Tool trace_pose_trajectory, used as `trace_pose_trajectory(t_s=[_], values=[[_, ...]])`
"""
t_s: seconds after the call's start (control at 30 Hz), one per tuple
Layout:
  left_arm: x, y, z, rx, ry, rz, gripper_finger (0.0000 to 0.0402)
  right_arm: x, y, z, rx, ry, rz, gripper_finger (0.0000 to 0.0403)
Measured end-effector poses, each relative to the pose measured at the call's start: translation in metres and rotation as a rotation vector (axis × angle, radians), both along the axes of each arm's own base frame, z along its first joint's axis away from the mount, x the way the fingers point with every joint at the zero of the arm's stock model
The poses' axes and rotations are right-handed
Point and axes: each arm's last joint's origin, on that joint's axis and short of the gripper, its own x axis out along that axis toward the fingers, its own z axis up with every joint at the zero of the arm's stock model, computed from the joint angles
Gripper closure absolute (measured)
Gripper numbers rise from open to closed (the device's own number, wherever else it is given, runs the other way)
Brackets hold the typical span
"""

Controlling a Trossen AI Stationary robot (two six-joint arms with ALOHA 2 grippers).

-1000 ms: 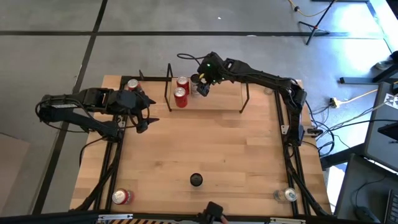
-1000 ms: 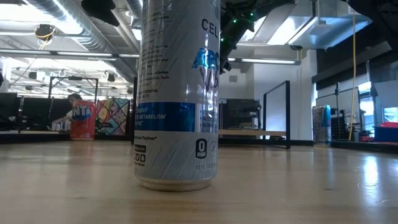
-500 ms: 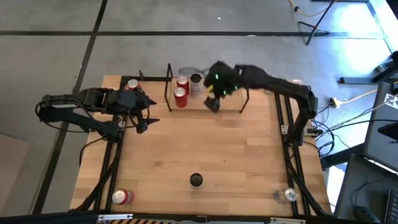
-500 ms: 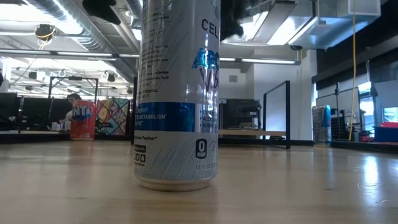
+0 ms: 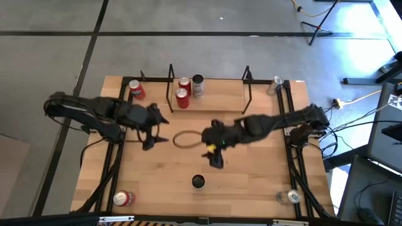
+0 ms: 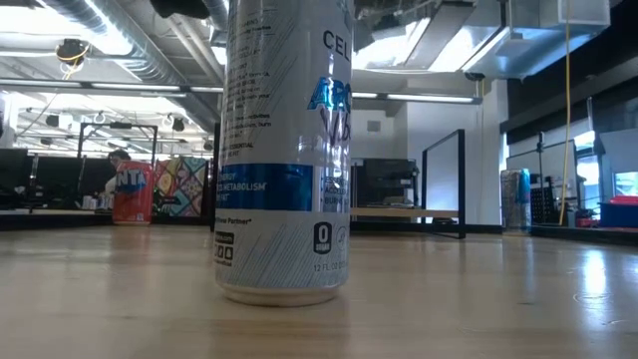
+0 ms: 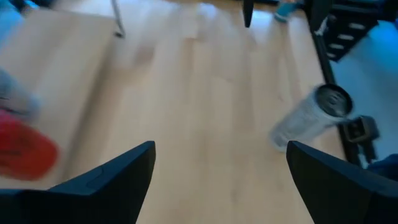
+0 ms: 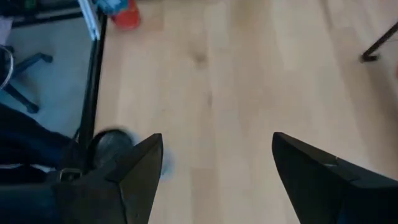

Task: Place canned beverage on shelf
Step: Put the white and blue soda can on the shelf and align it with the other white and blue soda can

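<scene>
The shelf [image 5: 220, 94] stands at the table's far middle: a light board with black wire frames at both ends. Two red cans [image 5: 183, 92] and a silver can [image 5: 198, 85] stand upright on its left part. My right gripper [image 5: 213, 156] is open and empty over the table's middle, nearer than the shelf. My left gripper [image 5: 155, 129] is open and empty left of the middle. A white and blue can [image 6: 284, 150] stands near the front edge; in the high view [image 5: 198, 181] only its dark top shows.
A red can [image 5: 137, 90] stands left of the shelf and a silver can [image 5: 277, 85] at the far right corner. A red can [image 5: 124, 198] stands at the near left corner and a silver can [image 5: 289, 197] at the near right.
My right gripper has drawn back from the silver can on the shelf and gone toward the table's near edge, to the middle of the table. The silver can stays upright on the shelf. My left gripper has gone a little toward the table's right and near edges.
</scene>
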Motion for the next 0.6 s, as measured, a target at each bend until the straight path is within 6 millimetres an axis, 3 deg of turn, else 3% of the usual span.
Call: trace_pose_trajectory(t_s=[0.27, 0.43, 0.6], values=[[0.022, -0.057, -0.025, -0.083, 0.064, 0.059, 0.005, -0.025, 0.044, -0.051, -0.015, 0.137, -0.012, 0.0113], [0.037, -0.107, -0.051, -0.132, 0.055, 0.093, 0.005, -0.037, 0.055, -0.092, -0.013, 0.192, -0.09, 0.0113], [0.055, -0.152, -0.088, -0.195, 0.046, 0.139, 0.005, -0.034, 0.057, -0.118, 0.091, 0.115, -0.163, 0.0113]])
